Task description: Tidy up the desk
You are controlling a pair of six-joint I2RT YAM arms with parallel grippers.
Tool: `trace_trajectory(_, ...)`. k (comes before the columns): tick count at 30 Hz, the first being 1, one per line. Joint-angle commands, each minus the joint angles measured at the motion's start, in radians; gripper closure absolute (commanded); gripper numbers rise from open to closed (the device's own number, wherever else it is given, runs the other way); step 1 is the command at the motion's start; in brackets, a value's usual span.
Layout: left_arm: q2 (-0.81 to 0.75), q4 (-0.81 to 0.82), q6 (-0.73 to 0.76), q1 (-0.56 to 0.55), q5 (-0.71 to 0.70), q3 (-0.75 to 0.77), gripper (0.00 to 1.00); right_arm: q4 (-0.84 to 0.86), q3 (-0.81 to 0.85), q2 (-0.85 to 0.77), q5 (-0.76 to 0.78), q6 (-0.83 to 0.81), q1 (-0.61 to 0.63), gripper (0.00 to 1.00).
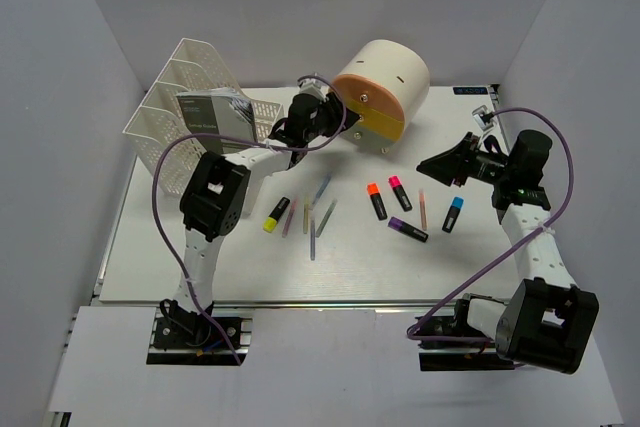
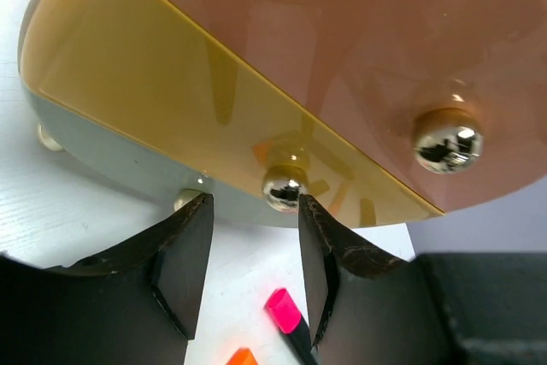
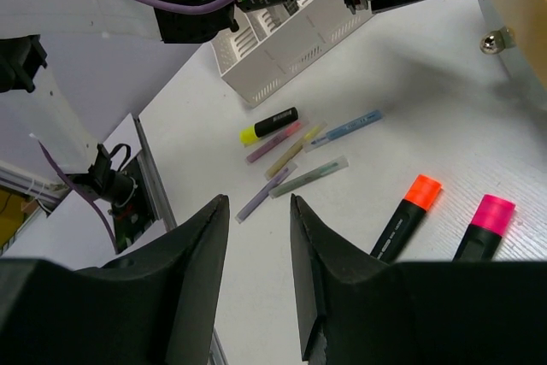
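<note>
The white desk [image 1: 200, 267] bears a cream cylindrical drawer unit [image 1: 385, 82] at the back. My left gripper [image 1: 325, 112] is open right at the unit's front. In the left wrist view its jaws [image 2: 255, 203] stand apart just short of the yellow drawer front [image 2: 154, 83]. That drawer's metal knob [image 2: 284, 187] sits at the tip of the right finger, not gripped. My right gripper [image 1: 440, 162] is open and empty, hovering above the desk's right side. Its wrist view [image 3: 258, 203] looks down on loose pens.
A white mesh file rack [image 1: 190, 117] with a booklet stands at the back left. Yellow [image 1: 276, 214], orange [image 1: 377, 200], pink [image 1: 400, 192], purple [image 1: 408, 230] and blue [image 1: 453, 214] highlighters and several thin pens [image 1: 315, 217] lie mid-desk. The orange drawer has its own knob [image 2: 446, 143].
</note>
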Motion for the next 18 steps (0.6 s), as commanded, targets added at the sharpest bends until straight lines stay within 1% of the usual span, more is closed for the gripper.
trace_trajectory(1, 0.004, 0.03, -0.005, 0.004, 0.037, 0.054, 0.46, 0.034, -0.001, 0.009, -0.009, -0.017, -0.01, 0.59)
trace_trajectory(14, 0.055, 0.03, -0.023, 0.004, 0.065, 0.11, 0.46, 0.028, -0.001, 0.023, 0.002, -0.028, -0.025, 0.59)
trace_trajectory(18, 0.066, 0.038, -0.034, 0.004, 0.063, 0.107, 0.47, 0.03, -0.002, 0.022, 0.004, -0.028, -0.03, 0.59)
